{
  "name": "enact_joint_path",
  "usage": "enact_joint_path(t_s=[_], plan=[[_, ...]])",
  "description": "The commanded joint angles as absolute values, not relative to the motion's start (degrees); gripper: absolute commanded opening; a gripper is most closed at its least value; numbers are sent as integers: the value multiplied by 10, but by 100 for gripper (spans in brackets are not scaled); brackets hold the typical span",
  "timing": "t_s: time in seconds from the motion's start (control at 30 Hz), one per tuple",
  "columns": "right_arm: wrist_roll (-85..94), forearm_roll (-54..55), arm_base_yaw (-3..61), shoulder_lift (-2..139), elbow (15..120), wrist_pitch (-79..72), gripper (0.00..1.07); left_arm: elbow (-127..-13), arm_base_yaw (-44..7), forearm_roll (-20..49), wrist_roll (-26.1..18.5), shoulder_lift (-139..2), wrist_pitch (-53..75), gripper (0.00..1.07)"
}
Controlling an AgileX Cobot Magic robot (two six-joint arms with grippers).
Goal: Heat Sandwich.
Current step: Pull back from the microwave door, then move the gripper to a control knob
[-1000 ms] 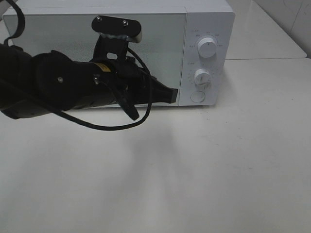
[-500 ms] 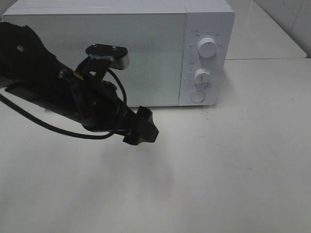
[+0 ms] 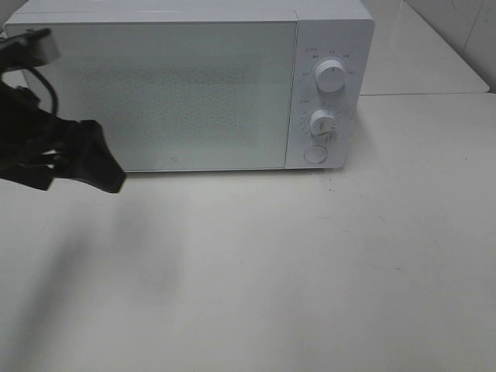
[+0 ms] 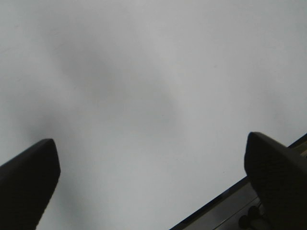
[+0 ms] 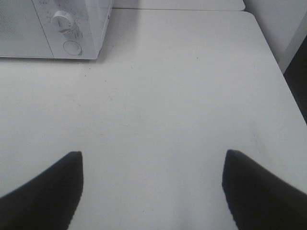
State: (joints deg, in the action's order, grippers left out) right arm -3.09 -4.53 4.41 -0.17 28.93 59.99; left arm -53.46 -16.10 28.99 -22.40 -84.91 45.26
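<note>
The sandwich is out of view. The white microwave (image 3: 170, 85) stands at the back of the table with its door shut. My left gripper (image 3: 93, 159) hangs at the far left, in front of the door's left edge. In the left wrist view my left gripper (image 4: 153, 177) is open, with only bare table between its fingers (image 4: 29, 177). My right gripper (image 5: 153, 187) is also open and empty, low over the table to the right of the microwave (image 5: 72, 24). It does not show in the exterior high view.
The microwave's panel carries two knobs (image 3: 331, 77) (image 3: 322, 124) and a round button (image 3: 314, 153). White table (image 3: 294, 263) spreads in front of it. The table's right edge (image 5: 280, 67) shows in the right wrist view, and a second table (image 3: 434, 62) stands behind.
My left arm has swung from in front of the microwave's door away to the far left. Its gripper is still open. Most of the door now shows, shut.
</note>
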Motion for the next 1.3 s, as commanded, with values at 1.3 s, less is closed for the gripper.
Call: enact_joint_path(t_s=[1.3], plan=[[-25, -45, 40, -18, 289, 594, 76, -301, 18, 123, -95, -269, 593, 104]])
